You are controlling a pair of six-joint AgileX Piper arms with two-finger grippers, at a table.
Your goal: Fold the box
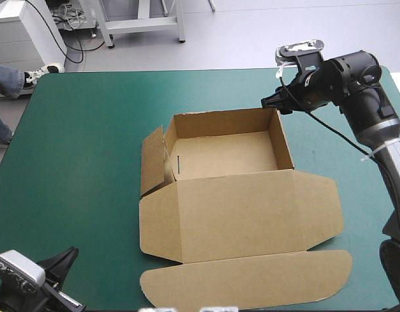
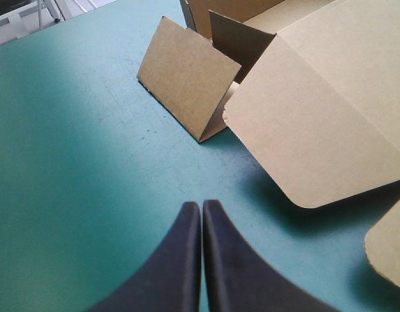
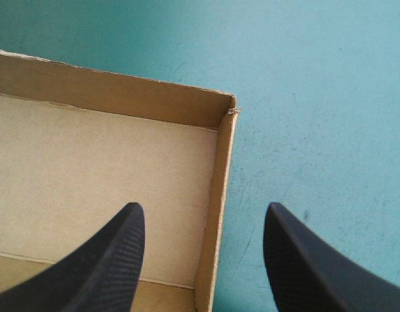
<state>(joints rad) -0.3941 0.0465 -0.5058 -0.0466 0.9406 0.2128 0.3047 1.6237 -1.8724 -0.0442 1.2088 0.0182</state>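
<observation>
The box (image 1: 226, 156) is shown at the middle of the table (image 1: 89, 162) as an open tray, its lid (image 1: 239, 221) laid flat. The left flap (image 1: 152, 162) is splayed out, judged not yet tucked. The right gripper (image 3: 203, 208) is spread astride the right wall (image 3: 222, 162). The left gripper (image 2: 201, 205) is pressed together, well apart from the box.

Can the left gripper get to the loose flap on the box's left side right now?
Probably yes: only bare teal-green cover lies between the left gripper and the flap; its fingers are shut and would need opening.

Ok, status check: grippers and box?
Left gripper shut, empty. Right gripper open over box's right wall. Box an open tray, lid flat, left flap splayed. Nothing blocking.
</observation>
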